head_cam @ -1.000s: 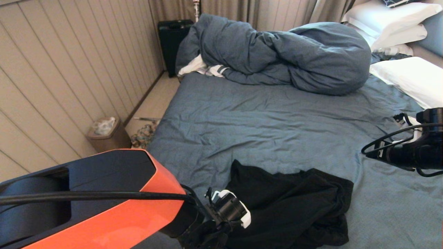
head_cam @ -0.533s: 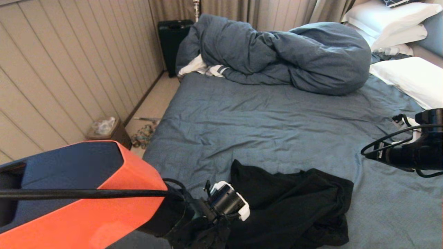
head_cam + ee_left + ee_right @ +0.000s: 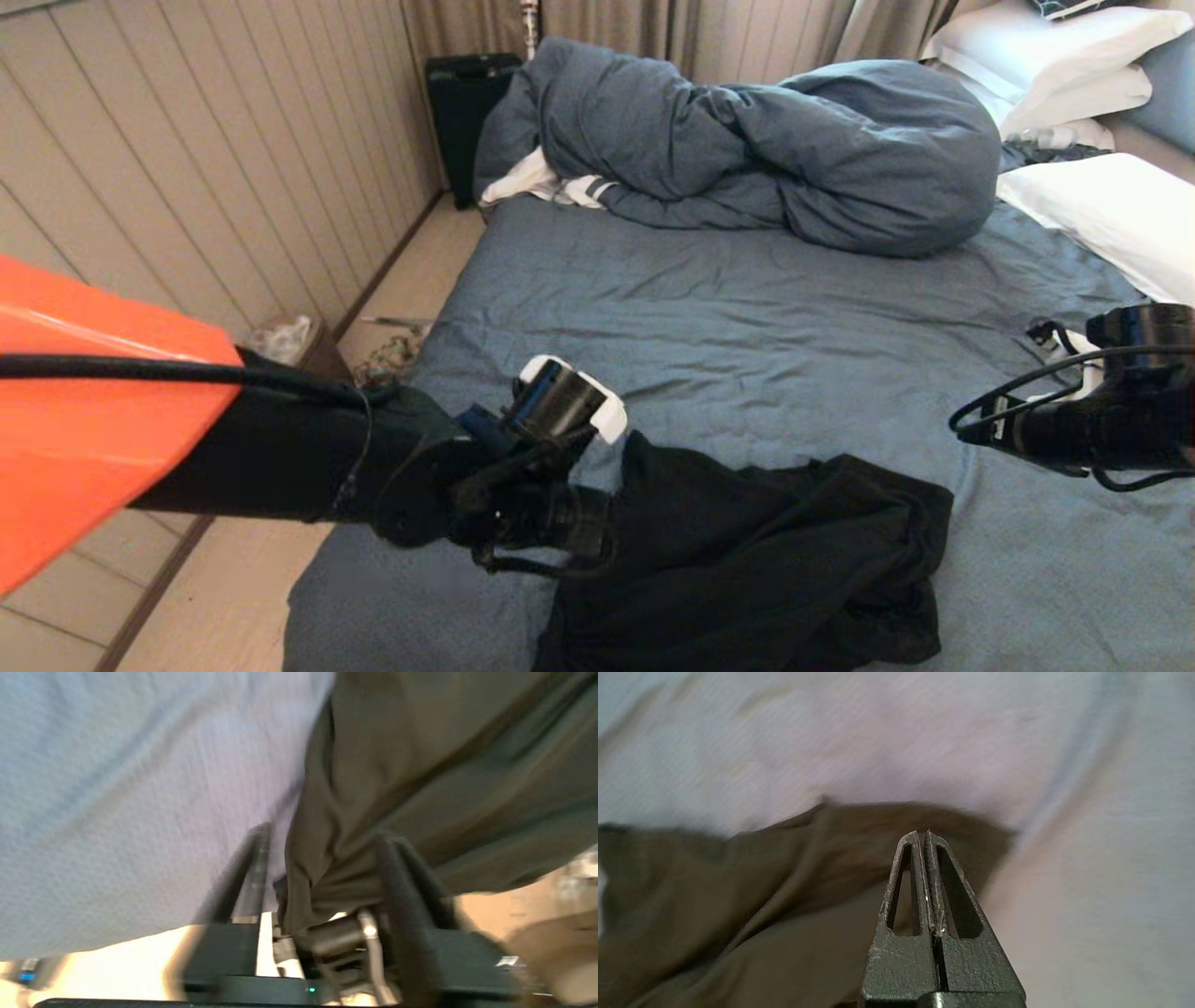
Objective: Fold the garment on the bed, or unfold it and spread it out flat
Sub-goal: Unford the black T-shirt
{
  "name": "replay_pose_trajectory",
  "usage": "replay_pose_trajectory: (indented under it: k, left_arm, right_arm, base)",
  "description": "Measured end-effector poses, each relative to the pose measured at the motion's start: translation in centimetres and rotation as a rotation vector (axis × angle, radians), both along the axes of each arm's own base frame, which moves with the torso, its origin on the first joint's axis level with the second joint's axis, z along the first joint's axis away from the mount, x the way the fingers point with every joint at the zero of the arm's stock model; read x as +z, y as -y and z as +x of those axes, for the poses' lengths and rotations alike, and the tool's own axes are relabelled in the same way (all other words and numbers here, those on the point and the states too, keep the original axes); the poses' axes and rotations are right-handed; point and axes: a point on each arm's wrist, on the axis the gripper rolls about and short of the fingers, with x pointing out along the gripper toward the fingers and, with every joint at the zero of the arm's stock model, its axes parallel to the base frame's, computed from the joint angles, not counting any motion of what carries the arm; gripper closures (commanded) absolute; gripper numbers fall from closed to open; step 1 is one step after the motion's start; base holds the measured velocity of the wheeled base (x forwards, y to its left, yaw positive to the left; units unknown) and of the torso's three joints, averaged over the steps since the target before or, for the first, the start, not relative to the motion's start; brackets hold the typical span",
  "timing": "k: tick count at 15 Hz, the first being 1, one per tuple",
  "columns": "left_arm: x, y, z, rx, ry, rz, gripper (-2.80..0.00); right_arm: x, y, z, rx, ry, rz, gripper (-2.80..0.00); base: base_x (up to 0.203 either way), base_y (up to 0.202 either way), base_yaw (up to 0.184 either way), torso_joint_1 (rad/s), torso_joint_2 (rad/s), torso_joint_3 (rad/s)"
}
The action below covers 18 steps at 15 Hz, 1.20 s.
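Garment [image 3: 766,560]: lain crumpled on the bed's [image 3: 747,327] near edge.
Left gripper [image 3: 322,872]: a garment fold is held between part-spread fingers.
Right gripper [image 3: 924,835]: pressed together, empty, at the right.

My head camera looks forward and down along the bed [image 3: 747,317] from its near edge toward the pillows [image 3: 1102,210] at the far right corner. Both wrist cameras sit low and close over the sheet, each facing the black garment [image 3: 766,560] [image 3: 444,788] [image 3: 738,896], which all three views share.

Black garment [image 3: 766,560], blue-grey bed [image 3: 728,317], white pillows [image 3: 1102,205], orange arm [image 3: 84,420]
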Motion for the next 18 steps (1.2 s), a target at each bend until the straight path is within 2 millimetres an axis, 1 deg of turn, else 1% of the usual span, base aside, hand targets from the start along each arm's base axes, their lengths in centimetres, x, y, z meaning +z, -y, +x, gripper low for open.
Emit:
replay_pose_trajectory:
  k: [3,4,8,10,11,14,16,18]
  left_arm:
    - [3.1,-1.1,2.2,0.010,-0.065,-0.082,0.00]
    - [3.8,-1.2,2.7,0.009,-0.077,-0.098,0.00]
    - [5.0,-0.2,5.2,0.024,-0.065,-0.124,0.00]
    - [5.7,0.6,6.6,0.031,-0.063,-0.131,0.00]
    - [5.8,1.0,7.2,0.034,-0.065,-0.129,0.00]
    - [4.8,2.7,8.3,0.019,-0.046,-0.122,0.00]
    - [2.9,3.9,8.1,0.004,-0.091,-0.089,0.00]
    - [0.4,4.5,7.1,-0.006,-0.171,-0.018,0.00]
  right_arm:
    - [-0.3,-1.6,0.2,0.040,-0.016,0.014,0.00]
    - [-0.4,-2.0,0.2,0.052,-0.021,0.015,0.00]
    - [-0.7,-3.9,0.8,0.108,-0.030,0.011,0.00]
    - [-0.5,-4.5,1.7,0.095,-0.022,-0.001,0.00]
    - [-0.4,-4.8,2.3,0.061,-0.021,-0.001,0.00]
    - [-0.2,-5.3,3.2,-0.036,-0.088,-0.046,0.00]
    - [0.3,-5.6,3.4,-0.079,-0.151,-0.093,0.00]
    - [1.0,-6.1,3.5,-0.091,-0.166,-0.123,0.00]
  base:
    - [0.000,0.000,0.000,0.000,0.00,0.000]
    - [0.000,0.000,0.000,0.000,0.00,0.000]
    - [0.000,0.000,0.000,0.000,0.00,0.000]
    - [0.000,0.000,0.000,0.000,0.00,0.000]
    - [0.000,0.000,0.000,0.000,0.00,0.000]
    - [0.000,0.000,0.000,0.000,0.00,0.000]
    - [0.000,0.000,0.000,0.000,0.00,0.000]
    - [0.000,0.000,0.000,0.000,0.00,0.000]
